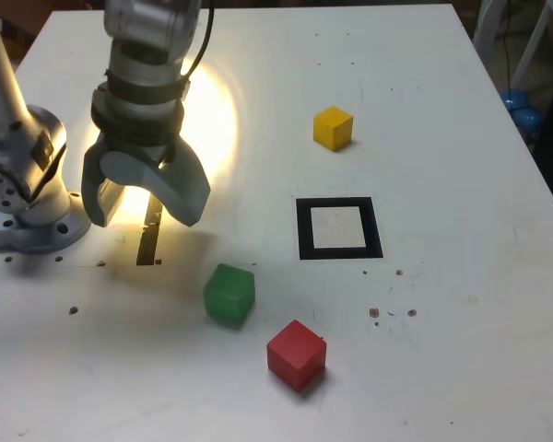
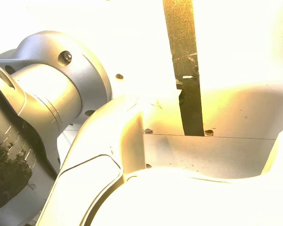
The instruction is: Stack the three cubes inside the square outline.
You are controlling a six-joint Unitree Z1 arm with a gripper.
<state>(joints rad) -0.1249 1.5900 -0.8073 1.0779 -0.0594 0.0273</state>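
Hanging over the white table [image 1: 442, 138] at the exterior view's left, the gripper [image 1: 146, 207] is seen pointing down with its jaws spread wide and nothing between them. A bright light patch is cast on the table beneath it, and a narrow strip of black tape [image 1: 150, 235] lies just under the fingertips; in the wrist view the same strip [image 2: 186, 70] is seen running away from the jaws. The arm's base [image 1: 23, 198] is bolted at the table's left edge.

The green cube [image 1: 229, 294] is noted near the gripper, below and to its right. The red cube [image 1: 297, 354] sits just beyond it, apart. The yellow cube [image 1: 333, 127] rests well apart, above the square outline [image 1: 303, 230]. The outline is unoccupied; no cube touches it.
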